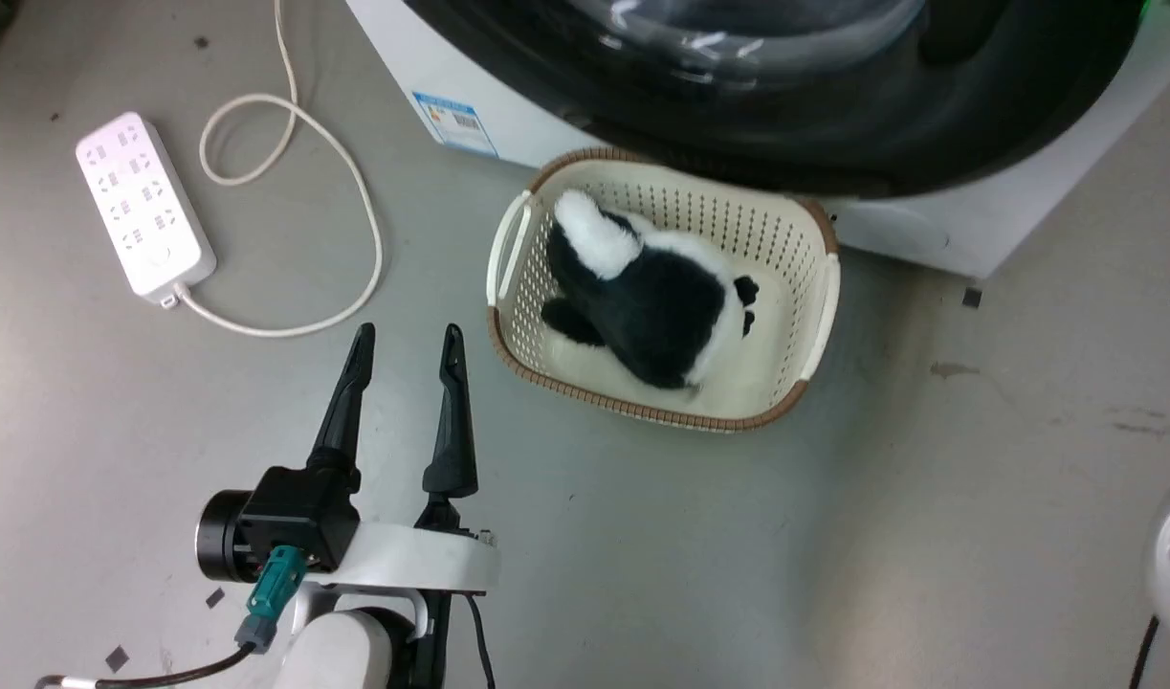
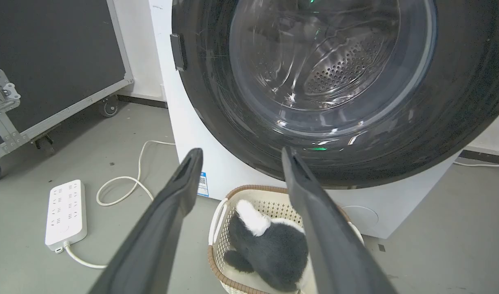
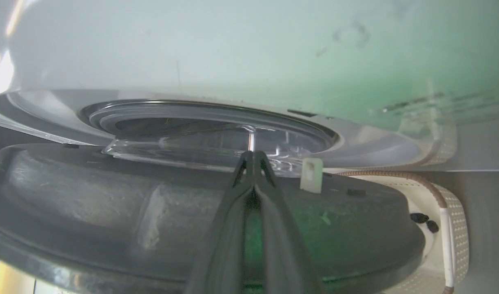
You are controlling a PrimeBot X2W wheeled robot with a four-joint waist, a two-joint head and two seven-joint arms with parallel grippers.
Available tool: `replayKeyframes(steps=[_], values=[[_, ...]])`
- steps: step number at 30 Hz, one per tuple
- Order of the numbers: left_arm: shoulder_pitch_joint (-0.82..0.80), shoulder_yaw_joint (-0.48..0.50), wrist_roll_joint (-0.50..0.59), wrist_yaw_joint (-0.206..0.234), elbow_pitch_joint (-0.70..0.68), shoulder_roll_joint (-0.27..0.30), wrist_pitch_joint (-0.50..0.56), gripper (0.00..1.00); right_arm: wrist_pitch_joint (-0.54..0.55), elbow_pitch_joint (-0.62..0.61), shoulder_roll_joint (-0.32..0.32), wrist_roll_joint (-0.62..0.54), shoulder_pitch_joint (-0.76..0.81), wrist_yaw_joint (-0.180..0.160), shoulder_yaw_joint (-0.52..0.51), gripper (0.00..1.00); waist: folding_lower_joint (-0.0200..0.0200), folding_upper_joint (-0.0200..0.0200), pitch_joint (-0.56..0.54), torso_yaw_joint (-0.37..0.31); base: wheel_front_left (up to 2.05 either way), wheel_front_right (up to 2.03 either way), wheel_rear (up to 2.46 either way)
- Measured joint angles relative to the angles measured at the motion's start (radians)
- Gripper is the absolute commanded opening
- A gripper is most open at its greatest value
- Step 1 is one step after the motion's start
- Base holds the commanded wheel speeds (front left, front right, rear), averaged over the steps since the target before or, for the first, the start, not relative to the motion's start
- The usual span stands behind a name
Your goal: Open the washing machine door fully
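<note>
The washing machine door stands ajar from the washing machine. The right gripper, fingers pressed together, lies in the gap along its inner face. The left gripper, fingers spread, hovers over open floor, left of the basket beneath the door's lower edge.

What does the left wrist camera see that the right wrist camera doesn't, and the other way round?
Left wrist view's extras: the glossy front of the washing machine door, the steel drum through its glass, a blue label, a white power strip, a wheeled black case, and the left jaws spread open. Right wrist view's extras: the door's dull inner side up close, a small white latch piece on it, and the right jaws pressed shut. Shared: the door, the white washing machine and the cream basket.
</note>
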Motion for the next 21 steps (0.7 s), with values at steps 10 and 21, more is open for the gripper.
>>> replayKeyframes(steps=[10, 21], values=[[0.026, 0.008, 0.001, -0.009, 0.029, 0.000, -0.021, 1.00, 0.151, -0.011, 0.020, 0.125, 0.137, 0.000, -0.009, 0.00, -0.0001, 0.0000, -0.107, 0.001, 0.00, 0.00, 0.00], [0.095, 0.026, 0.021, -0.050, 0.069, 0.000, -0.023, 1.00, 0.164, 0.006, 0.021, 0.393, 0.382, 0.000, 0.235, 0.00, -0.0003, 0.0000, -0.235, -0.007, 0.00, 0.00, 0.00]])
